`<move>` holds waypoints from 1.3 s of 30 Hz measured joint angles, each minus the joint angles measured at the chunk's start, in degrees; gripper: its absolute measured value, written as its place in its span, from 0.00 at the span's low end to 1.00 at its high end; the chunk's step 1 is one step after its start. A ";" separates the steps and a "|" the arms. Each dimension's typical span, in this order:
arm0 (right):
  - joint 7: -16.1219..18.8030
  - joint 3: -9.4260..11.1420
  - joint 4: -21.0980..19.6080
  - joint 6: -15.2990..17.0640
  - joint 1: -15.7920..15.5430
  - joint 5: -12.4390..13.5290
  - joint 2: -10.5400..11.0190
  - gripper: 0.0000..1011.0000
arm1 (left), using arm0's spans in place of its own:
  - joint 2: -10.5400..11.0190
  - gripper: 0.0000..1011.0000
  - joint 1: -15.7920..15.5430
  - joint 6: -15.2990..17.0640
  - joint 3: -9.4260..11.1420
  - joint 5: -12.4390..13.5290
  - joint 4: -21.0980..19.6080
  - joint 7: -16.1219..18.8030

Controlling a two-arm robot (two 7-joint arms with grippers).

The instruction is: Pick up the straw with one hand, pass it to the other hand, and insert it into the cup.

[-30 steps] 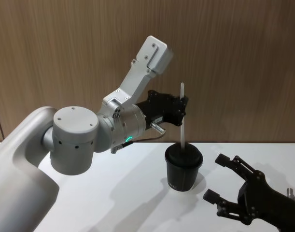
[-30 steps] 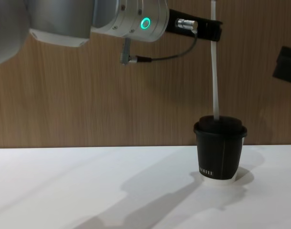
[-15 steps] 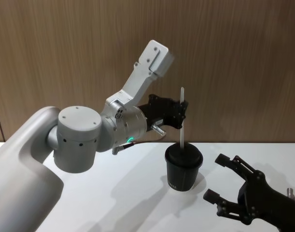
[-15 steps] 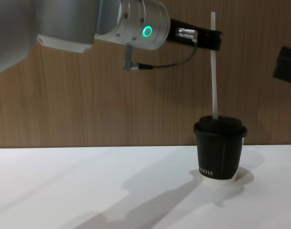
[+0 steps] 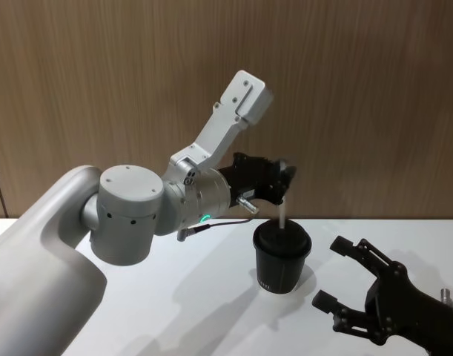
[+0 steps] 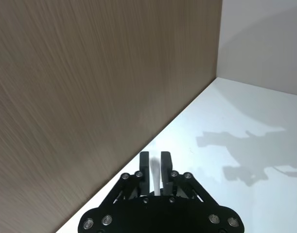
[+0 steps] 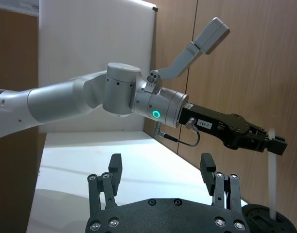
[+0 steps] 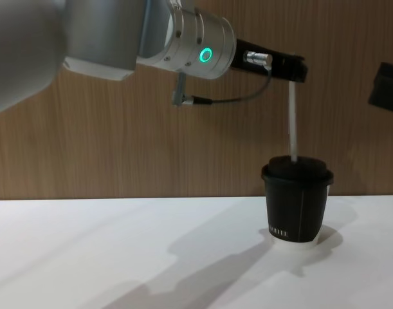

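Right of centre in the head view, the cup (image 5: 282, 256) sits on the white tabletop (image 5: 182, 297) with the straw (image 5: 283, 217) poking up through its lid. Left gripper (image 5: 284, 180) is opening its jaws to let go of the straw's top end, just above the cup. Right gripper (image 5: 343, 282) sits at the lower right, jaws wide apart, holding nothing.

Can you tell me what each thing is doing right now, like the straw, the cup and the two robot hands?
straw: upright, lower end through the cup's lid, top end between the left gripper's parting jaws.
cup: standing on the white table, lid on.
left gripper: above the cup, opening to let go of the straw.
right gripper: low beside the cup, open, holding nothing.
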 joint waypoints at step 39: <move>-7.99 1.59 -3.57 2.51 1.45 1.60 -1.97 0.99 | 3.58 0.99 6.30 -4.45 -3.23 -2.44 -3.79 -3.21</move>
